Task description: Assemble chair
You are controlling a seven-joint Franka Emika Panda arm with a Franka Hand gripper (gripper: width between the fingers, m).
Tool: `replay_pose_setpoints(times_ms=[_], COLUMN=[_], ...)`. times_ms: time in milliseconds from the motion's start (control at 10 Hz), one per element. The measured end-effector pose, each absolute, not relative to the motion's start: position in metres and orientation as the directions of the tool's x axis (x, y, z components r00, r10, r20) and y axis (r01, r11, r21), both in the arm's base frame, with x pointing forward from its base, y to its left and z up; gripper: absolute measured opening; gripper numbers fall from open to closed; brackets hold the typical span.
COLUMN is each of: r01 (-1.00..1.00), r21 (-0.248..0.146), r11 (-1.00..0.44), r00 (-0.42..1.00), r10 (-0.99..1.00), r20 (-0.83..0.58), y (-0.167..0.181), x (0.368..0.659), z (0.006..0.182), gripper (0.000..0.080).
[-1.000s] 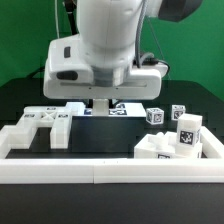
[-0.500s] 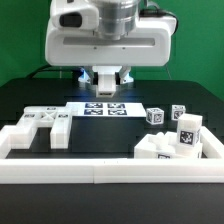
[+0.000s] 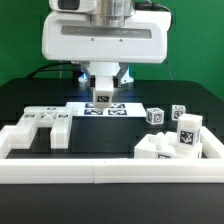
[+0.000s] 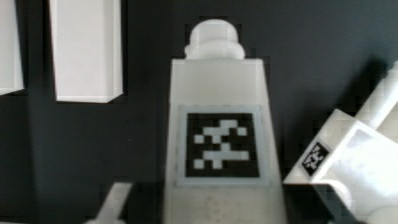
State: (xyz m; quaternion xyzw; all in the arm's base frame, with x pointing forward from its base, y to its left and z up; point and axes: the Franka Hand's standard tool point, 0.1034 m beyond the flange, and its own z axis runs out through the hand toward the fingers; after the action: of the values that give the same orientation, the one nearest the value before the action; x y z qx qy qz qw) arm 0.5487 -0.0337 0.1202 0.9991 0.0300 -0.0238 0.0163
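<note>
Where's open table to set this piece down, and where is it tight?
Widest bare patch: black table between the slotted panel and the parts cluster on the exterior view's right, bounded by the marker board and border rail. Crowded: around the cluster and two small cubes. The gripper holds the pegged bar.

A plain green backdrop (image 3: 18,40) stands behind the matte black table (image 3: 110,205); a long white border rail (image 3: 95,172) crosses its near side.

white chair part (image 4: 217,95), black-and-white tag (image 4: 224,147), black table (image 3: 100,135)
</note>
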Motion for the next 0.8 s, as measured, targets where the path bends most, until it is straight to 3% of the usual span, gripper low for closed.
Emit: replay_pose_setpoints(times_ms=[300,800], r01=[0.07,0.076], r21=[0.042,0.044], r11=[-0.997,-0.996], r00=[0.988,0.988], r10=[0.075,0.082], r20=[0.134,0.133], y=[-0.019,-0.018], x=[0.571,0.569], z=[0.134,0.129], gripper=[0.0291,0.0291])
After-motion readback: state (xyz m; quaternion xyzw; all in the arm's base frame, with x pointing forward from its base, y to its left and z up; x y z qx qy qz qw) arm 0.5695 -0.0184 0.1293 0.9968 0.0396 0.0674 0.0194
